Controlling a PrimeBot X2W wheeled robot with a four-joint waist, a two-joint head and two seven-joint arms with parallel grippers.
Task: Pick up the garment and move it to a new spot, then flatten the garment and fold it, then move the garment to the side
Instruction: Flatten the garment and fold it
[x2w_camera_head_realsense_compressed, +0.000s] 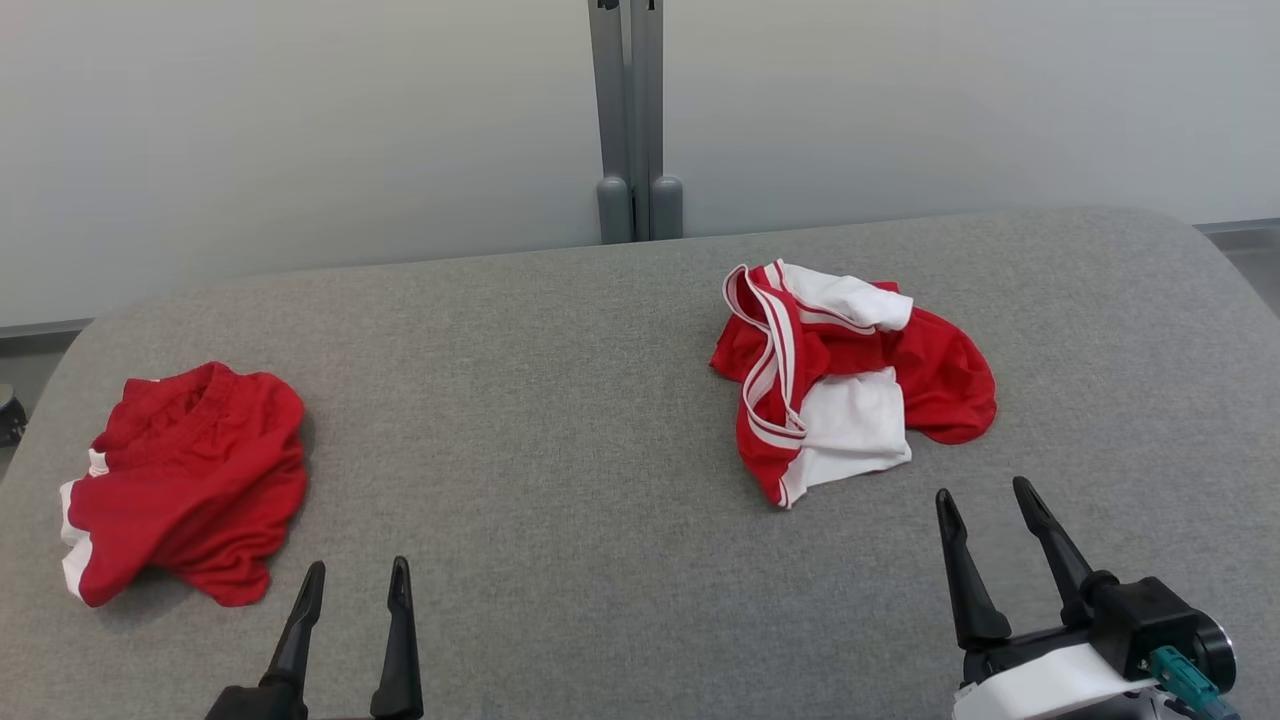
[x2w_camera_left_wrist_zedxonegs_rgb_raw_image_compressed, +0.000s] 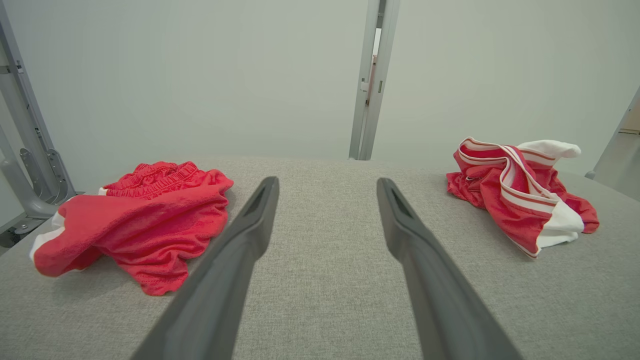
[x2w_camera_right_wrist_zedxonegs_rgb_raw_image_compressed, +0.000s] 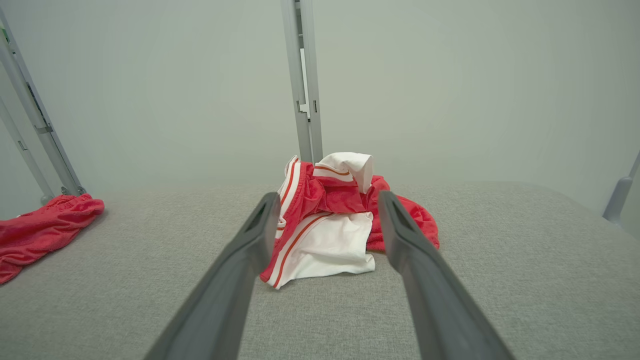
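Note:
Two crumpled garments lie on the grey table. A red and white striped garment (x2w_camera_head_realsense_compressed: 850, 375) (x2w_camera_left_wrist_zedxonegs_rgb_raw_image_compressed: 520, 187) (x2w_camera_right_wrist_zedxonegs_rgb_raw_image_compressed: 330, 220) is bunched up at the right. Red shorts with white trim (x2w_camera_head_realsense_compressed: 185, 480) (x2w_camera_left_wrist_zedxonegs_rgb_raw_image_compressed: 137, 220) (x2w_camera_right_wrist_zedxonegs_rgb_raw_image_compressed: 42, 232) lie in a heap at the left. My right gripper (x2w_camera_head_realsense_compressed: 990, 505) (x2w_camera_right_wrist_zedxonegs_rgb_raw_image_compressed: 327, 212) stands open just short of the striped garment's near edge, its fingers pointing at it. Near the front edge my left gripper (x2w_camera_head_realsense_compressed: 355, 580) (x2w_camera_left_wrist_zedxonegs_rgb_raw_image_compressed: 327, 197) is open too, to the right of the red shorts, with nothing between its fingers.
The grey fabric-covered table (x2w_camera_head_realsense_compressed: 560, 400) has rounded far corners. Behind it stands a pale wall panel with a grey metal post (x2w_camera_head_realsense_compressed: 628, 120) at the middle. Grey frame legs (x2w_camera_left_wrist_zedxonegs_rgb_raw_image_compressed: 25, 150) stand off the table's left side.

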